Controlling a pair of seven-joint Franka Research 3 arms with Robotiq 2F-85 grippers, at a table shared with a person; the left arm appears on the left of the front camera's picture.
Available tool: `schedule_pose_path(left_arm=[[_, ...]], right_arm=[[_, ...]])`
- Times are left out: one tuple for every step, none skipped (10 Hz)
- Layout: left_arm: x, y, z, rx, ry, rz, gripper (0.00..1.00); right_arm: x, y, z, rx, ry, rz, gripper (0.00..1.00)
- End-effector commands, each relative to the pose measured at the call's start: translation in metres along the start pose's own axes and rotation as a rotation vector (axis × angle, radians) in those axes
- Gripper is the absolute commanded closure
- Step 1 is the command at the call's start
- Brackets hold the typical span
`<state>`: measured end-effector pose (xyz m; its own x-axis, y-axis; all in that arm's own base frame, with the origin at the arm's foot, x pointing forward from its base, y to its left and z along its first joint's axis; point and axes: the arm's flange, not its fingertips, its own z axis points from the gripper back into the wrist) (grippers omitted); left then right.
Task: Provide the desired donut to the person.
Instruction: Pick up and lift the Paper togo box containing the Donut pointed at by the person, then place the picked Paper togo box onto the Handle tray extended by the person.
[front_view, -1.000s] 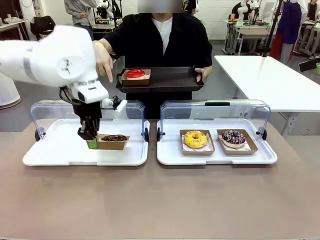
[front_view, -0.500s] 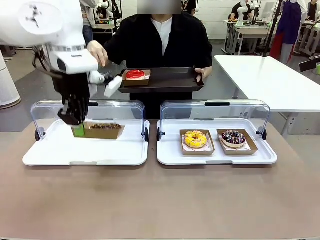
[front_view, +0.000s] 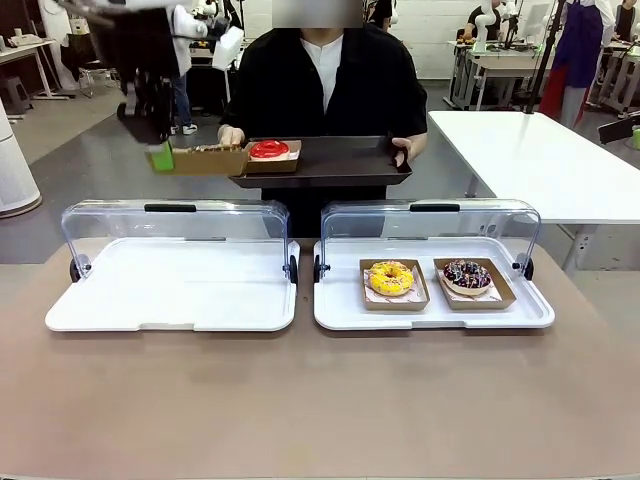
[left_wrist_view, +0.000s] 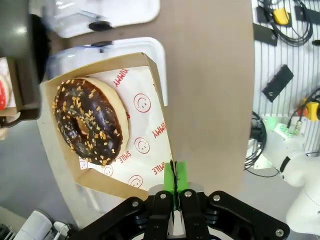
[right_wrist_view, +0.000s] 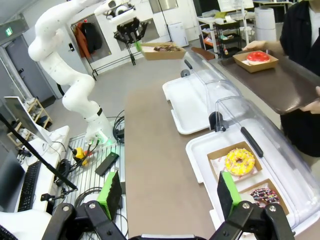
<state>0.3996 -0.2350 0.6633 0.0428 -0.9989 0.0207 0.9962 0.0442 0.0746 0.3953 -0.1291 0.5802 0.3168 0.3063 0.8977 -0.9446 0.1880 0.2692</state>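
My left gripper (front_view: 160, 156) is shut on the edge of a cardboard box (front_view: 212, 160) holding a chocolate donut with nut crumbs (left_wrist_view: 90, 127). It holds the box high, right beside the left end of the dark tray (front_view: 345, 160) that the person (front_view: 320, 80) carries in both hands. A red donut (front_view: 270, 149) in its own box sits on that tray. In the left wrist view the gripper (left_wrist_view: 175, 181) pinches the box wall (left_wrist_view: 157, 80). My right gripper (right_wrist_view: 169, 196) stands open and bare, high over the table's near side.
Two white display trays with raised clear lids lie on the brown table. The left one (front_view: 130, 295) is bare. The right one (front_view: 340, 305) holds a yellow donut (front_view: 391, 278) and a dark sprinkled donut (front_view: 467, 275). A white table (front_view: 540, 160) stands at the back right.
My left gripper has lifted the boxed chocolate donut off the left white tray, up and away to the person's dark tray. The person's pointing hand has gone back to the tray.
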Motion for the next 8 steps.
schedule_pose_path(left_arm=[[0.010,0.034,0.003,-0.016,0.015,0.018,1.00],[0.011,0.037,0.001,-0.018,0.019,0.012,1.00],[0.008,0.035,-0.003,-0.018,0.014,0.002,1.00],[0.001,0.025,-0.014,-0.018,-0.004,-0.023,1.00],[0.009,0.042,-0.009,-0.013,0.000,0.007,1.00],[0.009,0.042,-0.009,-0.013,0.000,0.007,1.00],[0.009,0.042,-0.009,-0.013,0.000,0.007,1.00],[0.009,0.042,-0.009,-0.013,0.000,0.007,1.00]], right_arm=[[0.002,0.001,0.000,0.003,-0.015,0.008,0.00],[0.002,0.001,0.000,0.003,-0.015,0.008,0.00],[0.002,0.001,0.000,0.003,-0.015,0.008,0.00],[0.002,0.001,0.000,0.003,-0.015,0.008,0.00],[0.002,0.001,0.000,0.003,-0.015,0.008,0.00],[0.002,0.001,0.000,0.003,-0.015,0.008,0.00],[0.002,0.001,0.000,0.003,-0.015,0.008,0.00],[0.002,0.001,0.000,0.003,-0.015,0.008,0.00]])
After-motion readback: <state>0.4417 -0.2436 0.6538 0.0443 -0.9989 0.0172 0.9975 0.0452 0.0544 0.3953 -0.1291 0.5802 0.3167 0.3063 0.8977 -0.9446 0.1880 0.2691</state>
